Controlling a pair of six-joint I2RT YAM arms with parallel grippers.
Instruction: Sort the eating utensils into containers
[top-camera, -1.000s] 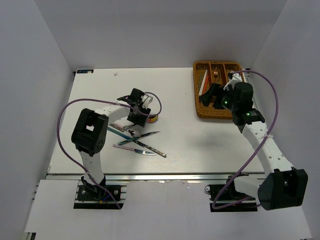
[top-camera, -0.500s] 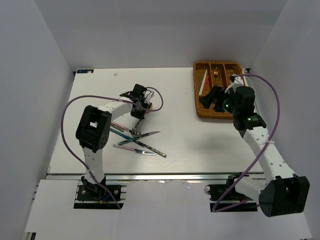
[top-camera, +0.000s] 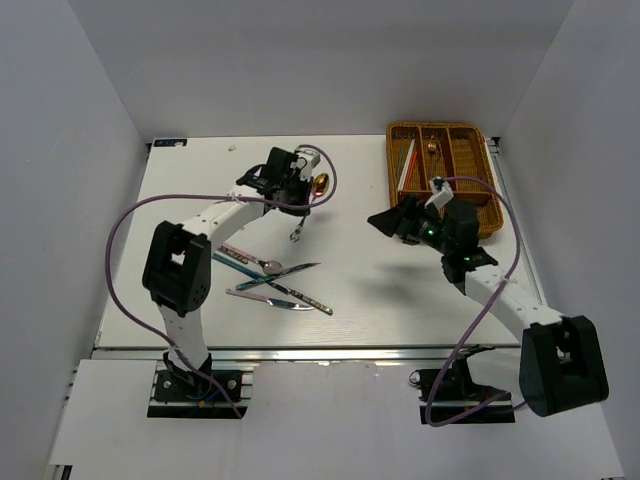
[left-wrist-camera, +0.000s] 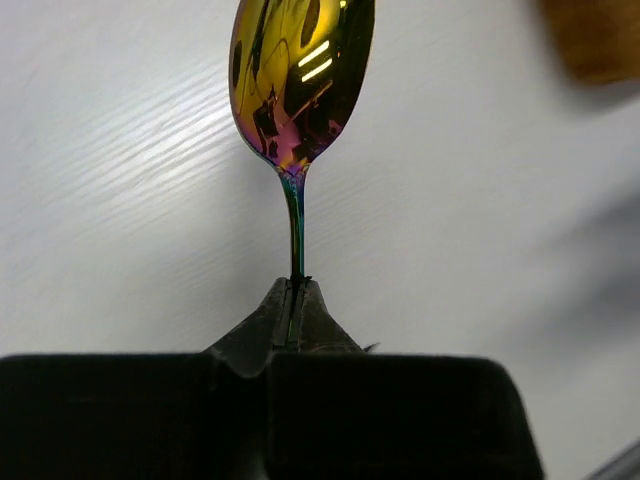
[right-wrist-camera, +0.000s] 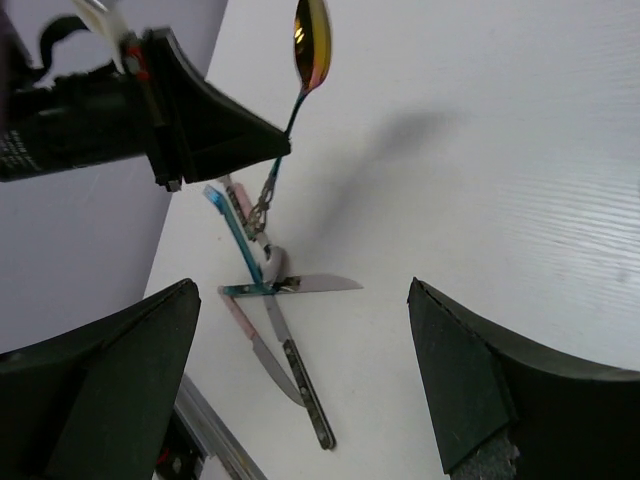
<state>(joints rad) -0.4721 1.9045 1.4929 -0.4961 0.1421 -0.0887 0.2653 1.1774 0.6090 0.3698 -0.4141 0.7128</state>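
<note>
I see the left gripper (top-camera: 303, 188) over the far middle of the white table (top-camera: 360, 290). Its jaws are pressed together on the thin handle of an iridescent gold-purple metal spoon (top-camera: 320, 182). In the left wrist view the handle goes in between the two closed fingers (left-wrist-camera: 325, 320) and the shiny bowl (left-wrist-camera: 300, 75) stands beyond them. The spoon is lifted off the table, and its shadow lies apart from it on the surface. From above, the bowl points toward the far side.

The rectangular brown woven wicker tray (top-camera: 392, 190) sits at the far right corner, well apart from the held spoon. Its left long slot holds red and white chopsticks (top-camera: 406, 165), and the slot beside it holds a copper-gold spoon (top-camera: 433, 149).

The right gripper (top-camera: 383, 221) hovers near the tray's near-left corner, between the tray and the held spoon. In the right wrist view its fingers (right-wrist-camera: 120, 370) stand wide apart with nothing between them.

On the near left part of the table lies a crossed pile of slim utensils (top-camera: 272, 282). Among them I can make out a silver knife (top-camera: 300, 296) and a thin blue piece (top-camera: 232, 262).
</note>
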